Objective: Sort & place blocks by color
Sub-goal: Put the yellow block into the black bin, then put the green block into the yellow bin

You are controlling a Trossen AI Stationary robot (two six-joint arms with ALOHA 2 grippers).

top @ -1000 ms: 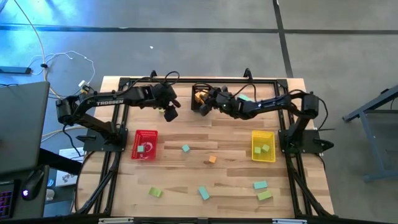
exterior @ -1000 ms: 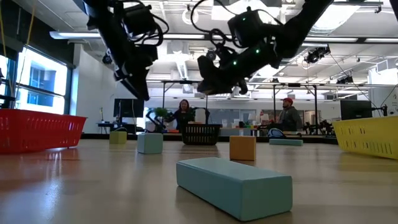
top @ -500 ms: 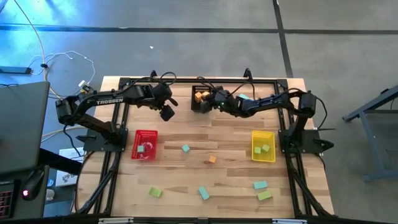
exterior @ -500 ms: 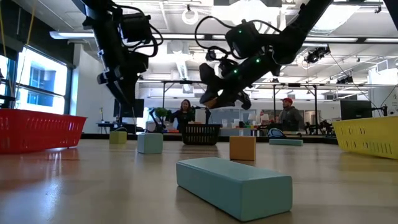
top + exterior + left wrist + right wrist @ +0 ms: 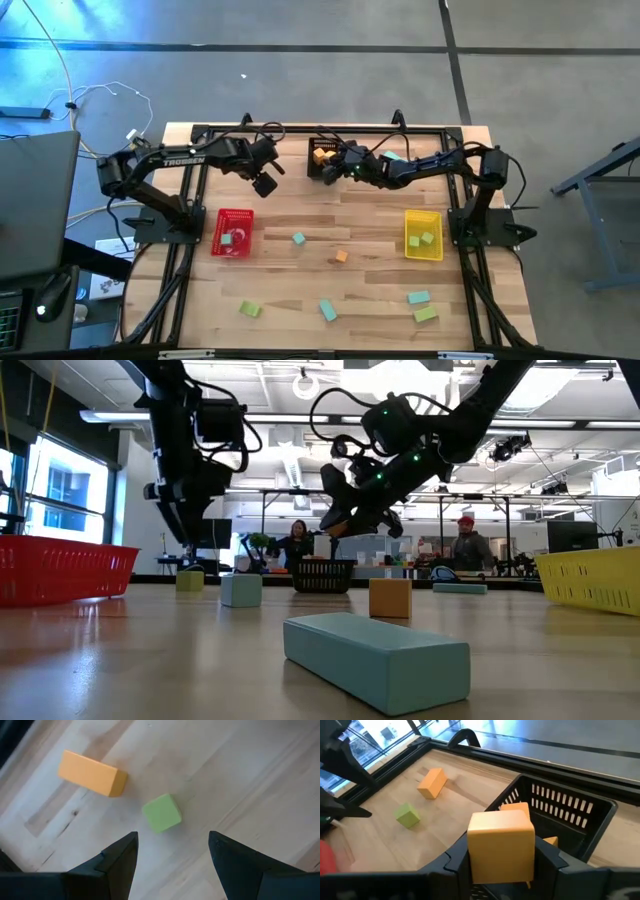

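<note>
Hovering above the black mesh basket, the right gripper clasps an orange cube between its jaws; it should release squarely over the opening. Nearby, the left gripper hangs spread, empty.

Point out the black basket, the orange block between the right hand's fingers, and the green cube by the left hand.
black basket (image 5: 570,807), right wrist view, far rim
orange block (image 5: 501,845), right wrist view, front face
green cube (image 5: 161,813), left wrist view, top face

A teal cube and a small orange block lie between red basket and yellow basket.
</note>
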